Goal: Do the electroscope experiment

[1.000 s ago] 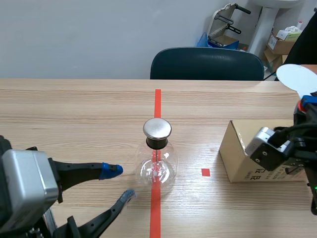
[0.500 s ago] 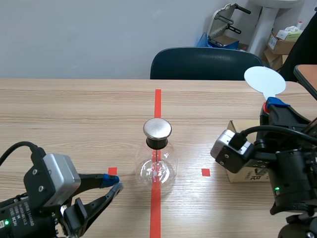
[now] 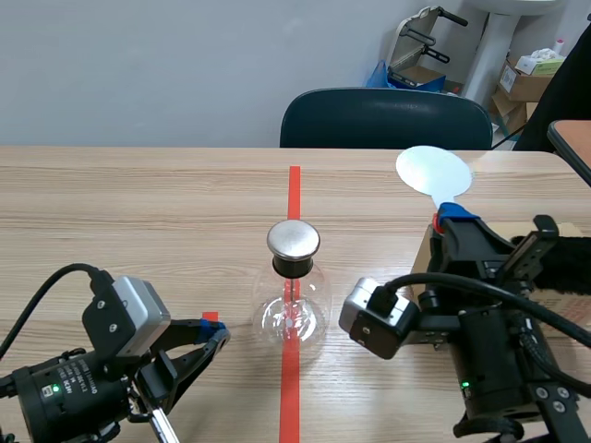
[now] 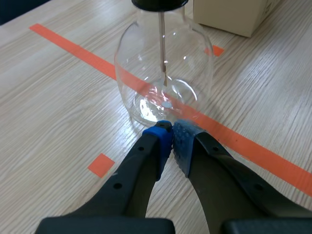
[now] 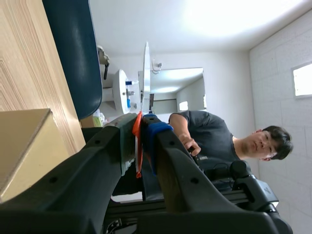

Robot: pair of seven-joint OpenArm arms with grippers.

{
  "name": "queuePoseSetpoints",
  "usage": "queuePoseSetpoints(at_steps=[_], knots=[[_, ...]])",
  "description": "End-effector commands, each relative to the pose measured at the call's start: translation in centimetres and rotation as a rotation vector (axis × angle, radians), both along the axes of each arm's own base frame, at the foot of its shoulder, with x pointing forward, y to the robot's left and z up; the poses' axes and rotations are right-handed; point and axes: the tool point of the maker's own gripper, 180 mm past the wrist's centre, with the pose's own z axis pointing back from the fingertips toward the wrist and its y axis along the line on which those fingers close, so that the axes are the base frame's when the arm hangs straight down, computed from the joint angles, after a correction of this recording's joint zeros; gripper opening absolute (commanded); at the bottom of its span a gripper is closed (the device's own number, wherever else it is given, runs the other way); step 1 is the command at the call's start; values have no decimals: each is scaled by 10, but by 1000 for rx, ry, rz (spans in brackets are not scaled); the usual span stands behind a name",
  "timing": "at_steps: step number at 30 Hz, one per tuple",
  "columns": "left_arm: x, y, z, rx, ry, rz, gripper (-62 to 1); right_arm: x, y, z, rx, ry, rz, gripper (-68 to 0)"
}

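Left gripper [image 4: 169, 137]: blue pads [image 4: 160, 141] pressed together at the tips with nothing between them, held low over the wooden table [image 4: 58, 87]. Just ahead of the tips, close to touching, stands the electroscope flask [image 4: 163, 73]. It is clear glass, upright on the orange-red tape line, with a thin rod [image 4: 161, 44] hanging down its centre. The scene view shows a round metal cap [image 3: 294, 239] on its black neck. Past the flask lies a cardboard box [image 4: 234, 14]. Right gripper [image 5: 141, 126]: fingers clamped on the orange-red handle [image 5: 138, 146] of a white disc paddle [image 3: 434, 172]. The disc stands above the fingertips and is edge-on from the wrist. It is apart from the flask and higher than the cap. The box sits beside and below this gripper. Beyond it are a dark blue chair [image 3: 386, 118] and a person [image 5: 209, 136] in a dark T-shirt.
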Motion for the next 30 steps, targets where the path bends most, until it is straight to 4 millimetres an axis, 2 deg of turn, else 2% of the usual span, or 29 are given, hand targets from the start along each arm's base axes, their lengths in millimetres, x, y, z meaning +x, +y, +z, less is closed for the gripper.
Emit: queuePoseSetpoints(at_steps=[1,13,30], knots=[[7,-3,6,-31,-20,18,-569,0,-1,8,-6,-29,1,-665],[22,9,-14,-44,9,85,-569,-10,10,-5,-4,32,20,-665],[22,9,-28,-41,41,100,-569,-24,9,-18,-18,84,31,-665]])
